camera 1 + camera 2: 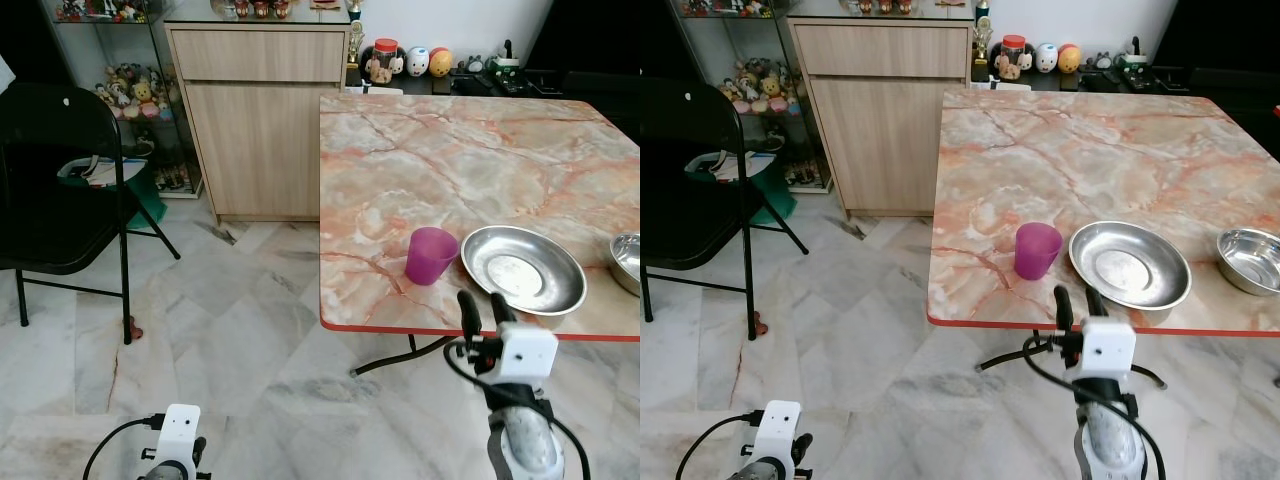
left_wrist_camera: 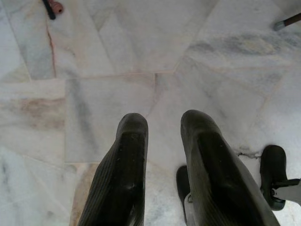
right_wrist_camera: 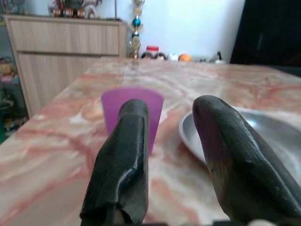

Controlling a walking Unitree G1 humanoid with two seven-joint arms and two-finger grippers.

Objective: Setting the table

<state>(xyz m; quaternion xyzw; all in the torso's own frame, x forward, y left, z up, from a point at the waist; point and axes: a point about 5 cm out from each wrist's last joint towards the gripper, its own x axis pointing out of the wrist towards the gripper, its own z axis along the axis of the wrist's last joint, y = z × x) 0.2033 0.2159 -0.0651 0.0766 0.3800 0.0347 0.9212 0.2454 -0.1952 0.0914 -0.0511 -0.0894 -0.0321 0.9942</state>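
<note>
Marble floor tiles [image 1: 250, 330] spread beneath a pink-veined marble table [image 1: 450, 160] that stood before a wooden cabinet [image 1: 255, 110], with a black folding chair [image 1: 60, 190] off to the robot's left. On the table, a purple cup [image 1: 431, 255] stood upright near the front edge, just beside a steel plate [image 1: 523, 269]; a steel bowl [image 1: 1250, 259] sat further along that edge toward the right corner. The right gripper [image 1: 484, 306] was raised at the front edge, its two black fingers [image 3: 124, 155] apart and empty, the cup just beyond them and slightly to their left, the plate ahead to their right. The left gripper [image 2: 162, 136] hung low over the floor, fingers parted, holding nothing.
</note>
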